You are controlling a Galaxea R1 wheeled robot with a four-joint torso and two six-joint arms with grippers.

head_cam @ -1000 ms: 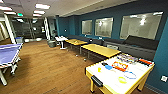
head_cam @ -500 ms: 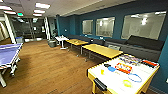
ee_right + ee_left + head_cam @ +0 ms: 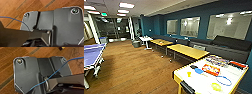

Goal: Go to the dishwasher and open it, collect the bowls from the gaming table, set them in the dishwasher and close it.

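Observation:
The gaming table [image 3: 231,88], white-topped with a yellow edge, stands at the lower right of the head view. On it lie a black bowl [image 3: 193,66], a blue bowl [image 3: 199,71], a lime-yellow bowl [image 3: 216,86] and a pale bowl with a blue-looking rim [image 3: 224,80]. Colourful game boxes [image 3: 211,69] lie beside them. The dishwasher is out of view. Both wrist views look down past the robot's dark plates at wooden floor [image 3: 7,62], each crossed by a blue cable [image 3: 50,78].
A small yellow cup [image 3: 189,74] stands near the bowls. Yellow-orange tables [image 3: 187,51] and a dark sofa [image 3: 226,48] line the blue right wall. A blue ping-pong table [image 3: 92,53] stands at the left. Wide wooden floor [image 3: 134,70] lies between them.
The camera has crept slightly forward, so the gaming table sits a little larger at the lower right. Nothing on it has moved.

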